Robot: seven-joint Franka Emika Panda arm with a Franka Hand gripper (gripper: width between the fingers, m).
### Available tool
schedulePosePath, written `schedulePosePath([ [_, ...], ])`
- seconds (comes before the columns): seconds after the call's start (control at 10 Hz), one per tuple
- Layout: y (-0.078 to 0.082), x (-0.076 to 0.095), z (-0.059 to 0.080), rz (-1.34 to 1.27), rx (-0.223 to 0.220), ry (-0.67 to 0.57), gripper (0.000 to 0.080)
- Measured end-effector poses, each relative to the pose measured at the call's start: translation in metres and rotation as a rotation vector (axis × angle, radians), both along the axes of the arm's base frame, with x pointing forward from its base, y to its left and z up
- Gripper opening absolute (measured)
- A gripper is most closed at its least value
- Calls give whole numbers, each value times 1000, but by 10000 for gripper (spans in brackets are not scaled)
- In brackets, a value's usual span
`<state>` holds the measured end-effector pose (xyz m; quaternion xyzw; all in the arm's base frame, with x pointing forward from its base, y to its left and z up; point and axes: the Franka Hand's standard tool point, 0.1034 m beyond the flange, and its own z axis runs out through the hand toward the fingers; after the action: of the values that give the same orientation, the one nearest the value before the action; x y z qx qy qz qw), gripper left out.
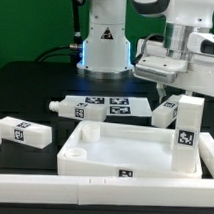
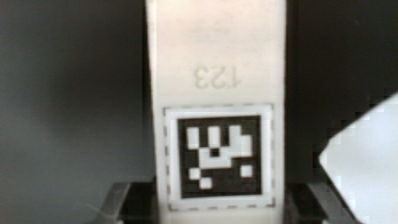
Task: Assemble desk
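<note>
1. Nearest lies a white bar [image 1: 52,191] along the table's [image 1: 25,92] near edge, just before the top [image 1: 113,155].
2. My gripper [image 1: 187,98] pinches a leg [image 1: 187,123] from both sides. My wrist view shows its tag and a stamped number between my fingers [image 2: 125,203].
3. A second leg stands upright at the top's near right corner. Whether it sits in the socket I cannot tell.
4. A third leg [image 1: 22,132] lies left of the top. A fourth leg [image 1: 163,115] lies beyond its far rim.
5. Farther back lies the marker board [image 1: 115,103], before my base [image 1: 105,45] with its blue light.
6. Table black, backdrop behind green.
</note>
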<state>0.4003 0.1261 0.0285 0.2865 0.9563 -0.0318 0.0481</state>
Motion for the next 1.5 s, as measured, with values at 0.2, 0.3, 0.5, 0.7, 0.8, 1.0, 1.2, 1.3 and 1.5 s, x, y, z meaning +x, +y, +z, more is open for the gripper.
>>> schedulePosePath([
  [0.2,-1,-3,-2,110,-6,0,284],
  [0.3,-4,-11,-7,201,-9,12,284],
  [0.5,-10,-11,-8,238,-17,19,284],
  [0.7,-11,-11,-8,212,-15,18,432],
  [0.8,-11,-11,-7,169,-12,12,432],
  [1.0,-8,-6,11,31,-9,-24,632],
  [1.2,-3,14,29,-350,-28,-81,646],
  [1.3,0,24,32,-493,-28,-108,646],
  [1.5,-11,36,33,-546,-31,-117,649],
])
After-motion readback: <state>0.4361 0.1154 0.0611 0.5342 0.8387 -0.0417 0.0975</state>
